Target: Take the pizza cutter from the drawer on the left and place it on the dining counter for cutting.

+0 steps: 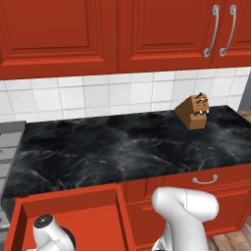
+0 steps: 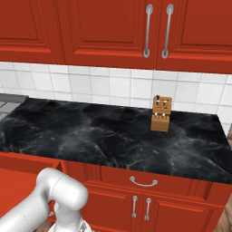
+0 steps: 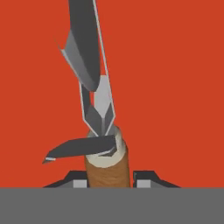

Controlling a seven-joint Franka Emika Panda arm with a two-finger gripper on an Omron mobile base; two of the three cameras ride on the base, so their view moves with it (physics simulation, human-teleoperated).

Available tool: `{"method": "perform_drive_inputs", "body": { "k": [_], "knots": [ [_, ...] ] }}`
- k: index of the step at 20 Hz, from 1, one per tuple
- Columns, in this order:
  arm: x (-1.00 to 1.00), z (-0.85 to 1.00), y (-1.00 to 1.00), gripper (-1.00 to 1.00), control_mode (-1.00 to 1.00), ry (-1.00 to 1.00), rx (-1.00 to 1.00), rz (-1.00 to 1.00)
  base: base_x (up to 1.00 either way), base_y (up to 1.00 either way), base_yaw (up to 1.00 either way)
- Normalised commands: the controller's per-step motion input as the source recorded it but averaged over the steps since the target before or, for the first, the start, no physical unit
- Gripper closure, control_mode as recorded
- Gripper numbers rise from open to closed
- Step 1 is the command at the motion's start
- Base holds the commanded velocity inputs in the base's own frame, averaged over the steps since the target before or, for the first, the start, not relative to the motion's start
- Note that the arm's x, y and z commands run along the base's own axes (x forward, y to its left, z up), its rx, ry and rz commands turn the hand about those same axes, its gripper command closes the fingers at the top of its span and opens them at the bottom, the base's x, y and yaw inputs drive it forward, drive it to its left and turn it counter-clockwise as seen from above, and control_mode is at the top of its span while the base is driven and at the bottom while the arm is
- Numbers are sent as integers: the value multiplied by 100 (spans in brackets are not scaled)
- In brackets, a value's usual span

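The pizza cutter lies on the plain red floor of the drawer, its silver-grey wheel pointing away from me and its brown wooden handle nearest. My gripper is shut on that handle, one dark fingertip pressed against each side. In the left base view the drawer stands pulled open at the lower left, and my arm bends down into it. The right base view catches part of the open drawer at its lower left. The dining counter is out of view.
Above the drawer runs a black marble counter under red wall cupboards, with a wooden knife block towards its right. A grey stove edge is at the left. A closed drawer with a silver handle is to the right.
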Motion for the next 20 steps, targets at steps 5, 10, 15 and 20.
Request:
{"method": "perform_drive_inputs", "body": {
  "k": [5, 10, 15, 20],
  "knots": [
    [0, 78, -6, 100, -100, 0, 3, 0, 0, 0, 0],
    [0, 88, -7, 100, -100, 0, 2, 0, 0, 0, 0],
    [-1, 80, -27, 100, -100, 0, 1, 0, 0, 0, 0],
    [-1, 97, -27, 100, -100, 0, 5, 0, 0, 0, 0]
  ]
}}
